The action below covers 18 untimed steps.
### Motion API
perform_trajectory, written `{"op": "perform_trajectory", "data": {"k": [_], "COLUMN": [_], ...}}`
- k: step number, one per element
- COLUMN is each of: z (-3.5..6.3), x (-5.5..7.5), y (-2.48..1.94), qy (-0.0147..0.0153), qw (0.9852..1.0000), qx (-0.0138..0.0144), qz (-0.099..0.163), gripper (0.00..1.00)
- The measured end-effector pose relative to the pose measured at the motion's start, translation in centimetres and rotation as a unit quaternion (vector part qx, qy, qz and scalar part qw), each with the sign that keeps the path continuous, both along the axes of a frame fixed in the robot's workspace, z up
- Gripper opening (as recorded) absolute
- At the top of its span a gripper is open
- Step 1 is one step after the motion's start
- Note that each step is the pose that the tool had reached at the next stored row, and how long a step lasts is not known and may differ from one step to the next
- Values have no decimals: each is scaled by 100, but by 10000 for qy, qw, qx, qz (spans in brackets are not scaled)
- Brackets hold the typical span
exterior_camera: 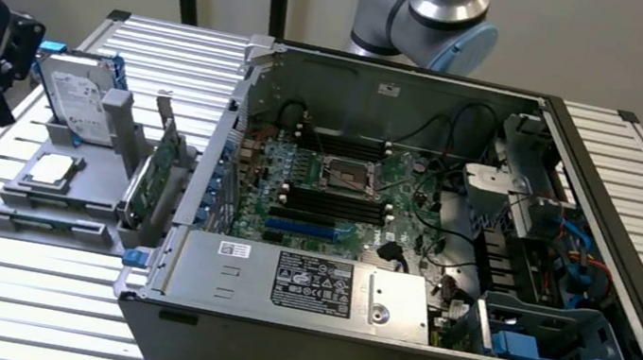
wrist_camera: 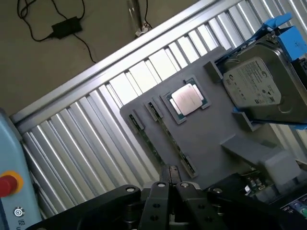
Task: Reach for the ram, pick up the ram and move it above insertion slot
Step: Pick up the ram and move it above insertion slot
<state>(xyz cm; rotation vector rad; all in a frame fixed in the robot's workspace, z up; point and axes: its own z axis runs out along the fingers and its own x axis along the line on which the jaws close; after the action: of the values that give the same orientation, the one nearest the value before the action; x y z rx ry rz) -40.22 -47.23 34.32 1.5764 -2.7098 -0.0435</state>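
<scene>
**Closed gripper poised over the ram, which sits in its holder**

The grey fixture [wrist_camera: 211, 129] lies on the slatted table [exterior_camera: 22, 307] and serves as the reference for everything here. The ram [wrist_camera: 169, 136] stands on its long edge in a narrow slot of that fixture, a thin green strip running along the side next to the CPU [wrist_camera: 188, 99], which rests flat in its own square recess. At the fixture's other end, a hard drive [wrist_camera: 252, 86] leans in a blue bracket.

The gripper [wrist_camera: 172, 184] hangs over the fixture at one end of the ram's slot. Its dark fingers [wrist_camera: 160, 191] are pressed together with nothing between them, so the ram is not gripped. The tips touch neither the board nor the fixture.

In the exterior view, a tall green expansion card [exterior_camera: 150, 178] stands upright at the fixture's edge, between it and the open computer case [exterior_camera: 271, 344]. The case stands just beside the fixture, on the exterior view's right, and the black insertion slot [exterior_camera: 337, 203] rows on its motherboard lie well apart from the ram.
</scene>
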Motion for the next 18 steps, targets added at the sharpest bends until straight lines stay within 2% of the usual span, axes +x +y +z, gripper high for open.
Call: {"op": "perform_trajectory", "data": {"k": [4, 9, 14, 18], "z": [0, 0, -1, -4], "x": [0, 0, 0, 0], "y": [0, 0, 0, 0], "qy": [-35, -106, -188, -234], "qw": [9993, 9966, 9917, 9863], "qx": [0, -1, -3, -1], "qz": [362, 822, 1269, 1632], "gripper": [11, 11, 11, 11]}}
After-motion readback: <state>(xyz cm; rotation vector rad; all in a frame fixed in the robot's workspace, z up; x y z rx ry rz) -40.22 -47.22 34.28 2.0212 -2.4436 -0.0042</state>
